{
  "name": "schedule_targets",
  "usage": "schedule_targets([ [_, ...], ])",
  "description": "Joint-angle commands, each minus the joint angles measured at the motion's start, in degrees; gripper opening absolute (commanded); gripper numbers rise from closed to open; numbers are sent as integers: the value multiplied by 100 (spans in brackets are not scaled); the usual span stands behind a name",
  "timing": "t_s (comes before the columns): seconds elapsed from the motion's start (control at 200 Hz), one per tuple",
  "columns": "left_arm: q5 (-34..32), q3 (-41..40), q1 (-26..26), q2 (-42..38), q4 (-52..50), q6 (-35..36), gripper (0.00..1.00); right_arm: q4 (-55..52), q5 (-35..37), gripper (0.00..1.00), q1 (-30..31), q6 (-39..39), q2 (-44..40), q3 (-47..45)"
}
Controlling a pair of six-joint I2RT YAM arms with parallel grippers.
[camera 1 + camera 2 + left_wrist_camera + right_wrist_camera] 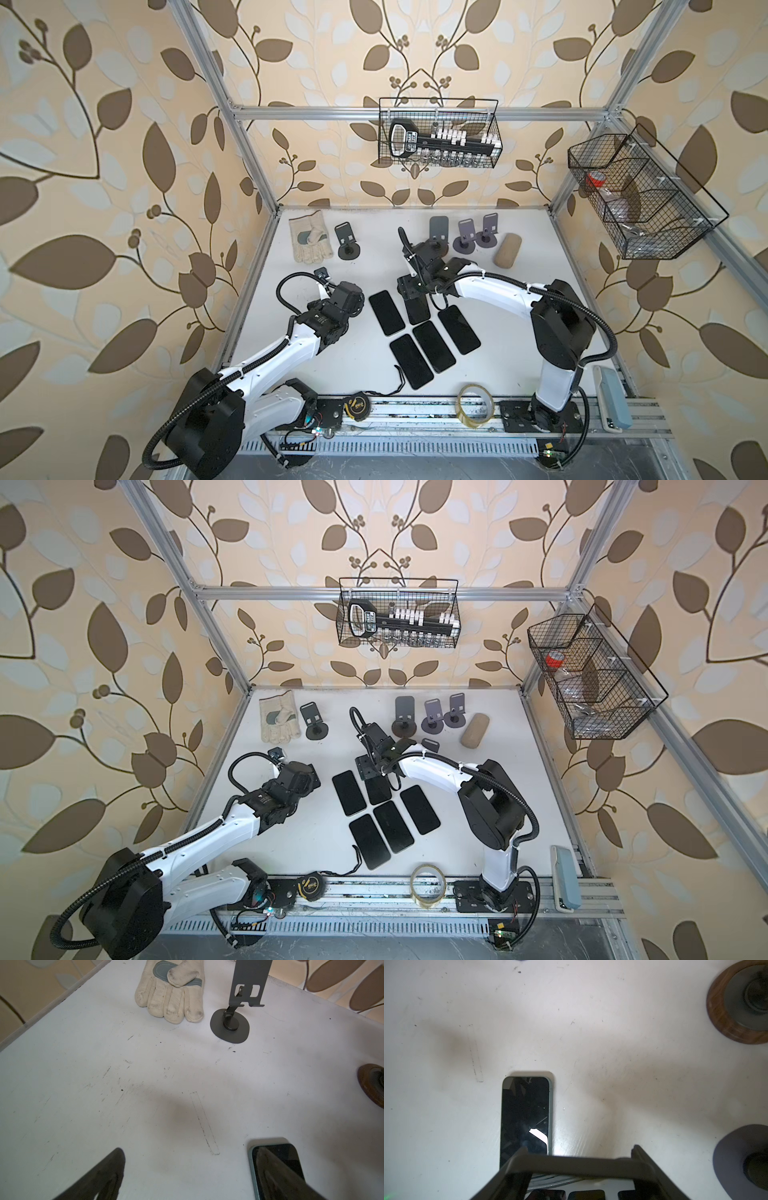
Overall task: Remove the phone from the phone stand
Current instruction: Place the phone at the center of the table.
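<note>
The right tool grips 1 phone by its sides over the worktop. The left tool is wide open near a flat phone.

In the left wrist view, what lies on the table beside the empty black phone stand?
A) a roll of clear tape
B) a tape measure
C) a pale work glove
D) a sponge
C: a pale work glove lies flat on the table just beside the phone stand, and both top views show the same pairing.

Bright diffuse light, soft shadows, glare on phone, blurred fingers
</note>
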Motion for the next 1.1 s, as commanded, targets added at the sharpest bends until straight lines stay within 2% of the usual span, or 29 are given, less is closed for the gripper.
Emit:
schedule_targets([
  [0.0,-250,88,-32,-49,40,-113,99,28,-62,55,-11,-229,216,369],
  [0.44,-249,120,-39,-6,41,-100,99,-356,209,55,-5,-465,782,962],
  [1.095,-261,130,-39,-14,10,-93,99,-447,122,58,-5,-362,1396,1042],
])
